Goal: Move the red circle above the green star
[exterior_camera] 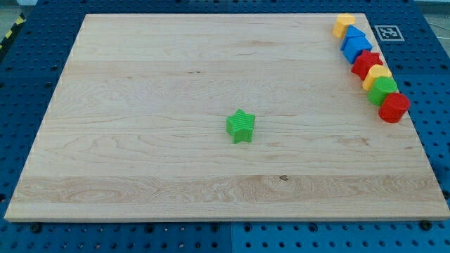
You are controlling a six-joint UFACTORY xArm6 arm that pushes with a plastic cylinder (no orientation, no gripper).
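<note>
We cannot see our tip anywhere, so we cannot tell where the tool is or if it touches a block. The red circle point(394, 107) sits at the worktop's point(140, 105) right edge, last in a row of blocks running down from the top right corner. The green star point(241, 126) sits alone near the worktop's middle.
</note>
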